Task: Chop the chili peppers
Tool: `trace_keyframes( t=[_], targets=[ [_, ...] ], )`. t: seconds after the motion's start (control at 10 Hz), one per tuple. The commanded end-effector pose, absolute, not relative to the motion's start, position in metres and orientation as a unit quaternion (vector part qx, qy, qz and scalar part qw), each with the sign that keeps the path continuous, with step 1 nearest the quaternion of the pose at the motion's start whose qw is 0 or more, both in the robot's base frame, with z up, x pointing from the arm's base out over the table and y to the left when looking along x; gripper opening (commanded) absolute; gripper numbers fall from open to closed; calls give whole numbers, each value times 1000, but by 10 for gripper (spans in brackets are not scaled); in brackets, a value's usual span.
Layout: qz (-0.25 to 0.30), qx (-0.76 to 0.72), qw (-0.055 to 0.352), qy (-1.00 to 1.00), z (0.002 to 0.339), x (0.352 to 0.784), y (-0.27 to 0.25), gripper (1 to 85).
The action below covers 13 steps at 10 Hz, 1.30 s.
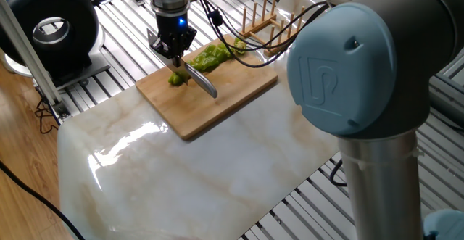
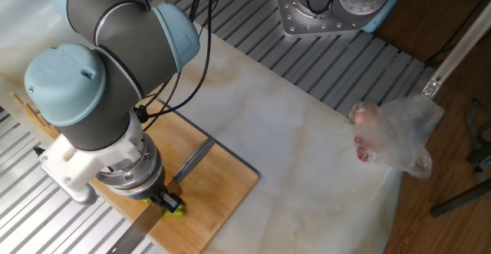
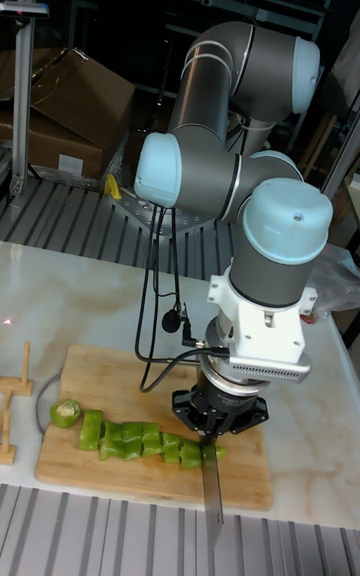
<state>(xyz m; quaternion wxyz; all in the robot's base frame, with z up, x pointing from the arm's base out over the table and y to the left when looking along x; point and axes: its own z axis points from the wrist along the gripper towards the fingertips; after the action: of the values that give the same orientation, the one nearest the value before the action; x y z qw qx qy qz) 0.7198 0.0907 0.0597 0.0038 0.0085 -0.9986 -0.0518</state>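
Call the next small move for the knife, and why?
Probably press the knife down for another cut: the gripper holds it over the tapered end of the chili pepper, which is already in pieces along most of its length on the cutting board.

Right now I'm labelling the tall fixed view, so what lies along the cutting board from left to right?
Wooden rack, off the board's left end → pepper stem end → row of pepper pieces → gripper with the knife.
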Motion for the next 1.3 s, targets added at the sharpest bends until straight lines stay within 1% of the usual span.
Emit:
trace_keyframes(
  t=[0.0,0.3,0.4,0.6,0.7,0.9,1.0,1.2],
  targets=[
    [-77,8,13,-997,68,724,89,13],
    [-65,-2,-5,-998,54,727,91,13],
    [-68,-1,-1,-998,56,727,92,13],
    [-91,7,19,-996,68,724,90,13],
    [-92,6,20,-996,70,725,89,13],
    [-85,-4,14,-996,67,726,89,13],
    [-71,-8,12,-997,65,727,89,13],
    [-69,-8,14,-998,65,725,93,13]
  ],
)
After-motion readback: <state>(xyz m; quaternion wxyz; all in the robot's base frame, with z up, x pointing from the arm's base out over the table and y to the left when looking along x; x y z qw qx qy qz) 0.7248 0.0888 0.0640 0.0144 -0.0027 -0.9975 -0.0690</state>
